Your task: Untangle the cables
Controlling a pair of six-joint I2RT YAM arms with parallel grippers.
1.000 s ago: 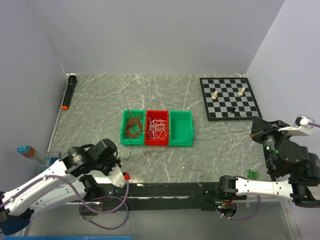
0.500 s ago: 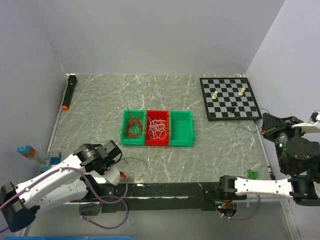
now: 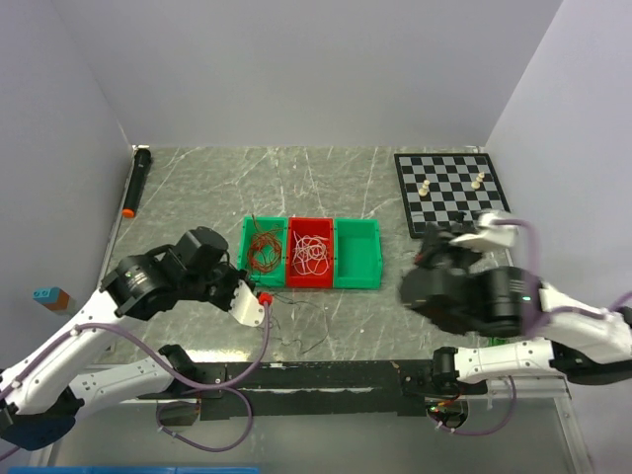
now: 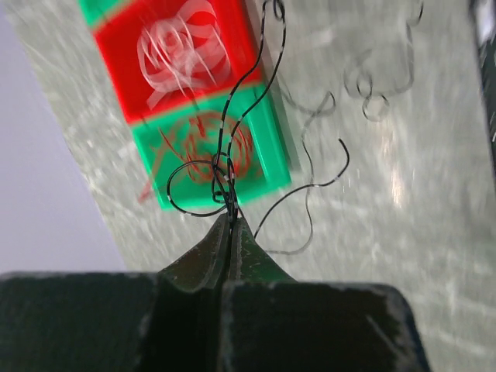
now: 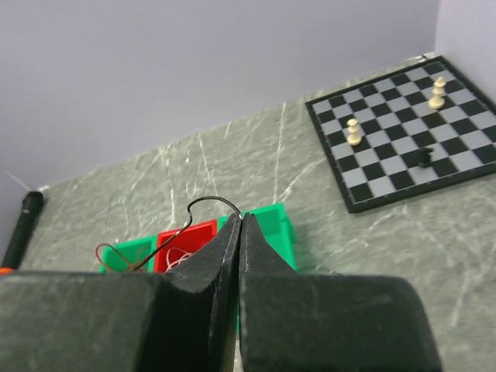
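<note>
Black cables (image 4: 229,174) are pinched in my shut left gripper (image 4: 229,217), just in front of the bins (image 3: 259,299). More black loops trail over the table (image 4: 310,182) (image 3: 308,318). Red-brown cables (image 3: 263,251) lie in the left green bin (image 3: 244,259). White cables (image 3: 313,253) lie in the red bin (image 3: 292,259). My right gripper (image 5: 241,218) is shut on a thin black cable (image 5: 203,203) that arcs left from its tips. The right arm (image 3: 464,288) hangs right of the bins; its fingertips are hidden in the top view.
An empty green bin (image 3: 356,259) stands right of the red one. A chessboard (image 3: 452,193) with a few pieces lies at the back right. A black marker (image 3: 135,181) lies along the left wall. Toy blocks (image 3: 49,296) sit off the table's left edge.
My left gripper has moved away from the near edge up to the bins, carrying black cables. My right arm has swung from the far right edge inward towards the bins.
</note>
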